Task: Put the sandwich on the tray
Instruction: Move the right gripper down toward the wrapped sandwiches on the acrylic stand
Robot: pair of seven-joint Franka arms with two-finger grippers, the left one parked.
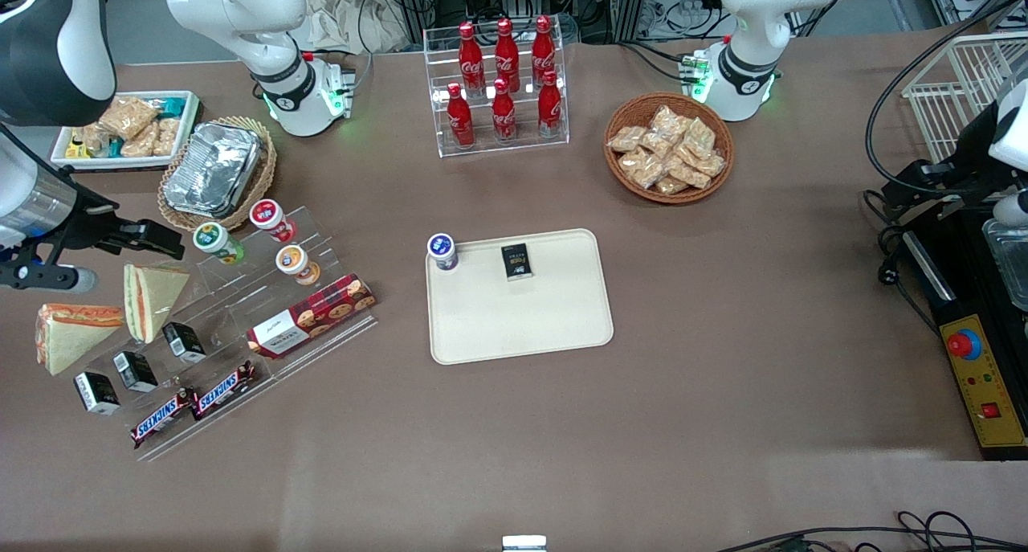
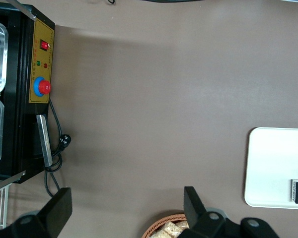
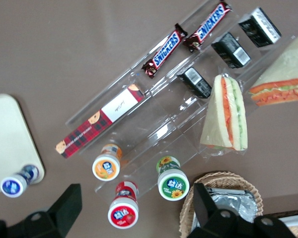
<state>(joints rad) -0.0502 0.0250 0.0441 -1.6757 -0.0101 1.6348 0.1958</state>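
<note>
Sandwich (image 1: pixel 71 333) with the broad orange-red filling lies just off the clear acrylic display stand (image 1: pixel 241 327) at the working arm's end of the table, untouched, just beside a second wedge (image 1: pixel 148 296) with a thinner stripe. Small black packs (image 1: pixel 135 369) and Snickers bars (image 1: pixel 193 403) sit nearer the front camera. The gripper (image 1: pixel 152 239) hovers above the stand with its jaws spread apart, holding nothing. The tray (image 1: pixel 522 327) lies mid-table, well apart, carrying a small cup (image 1: pixel 442 251) and a black packet (image 1: pixel 517 261)

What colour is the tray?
Cream-beige tray, clearest in the front view; the gripper hangs open above the snack rack.
</note>
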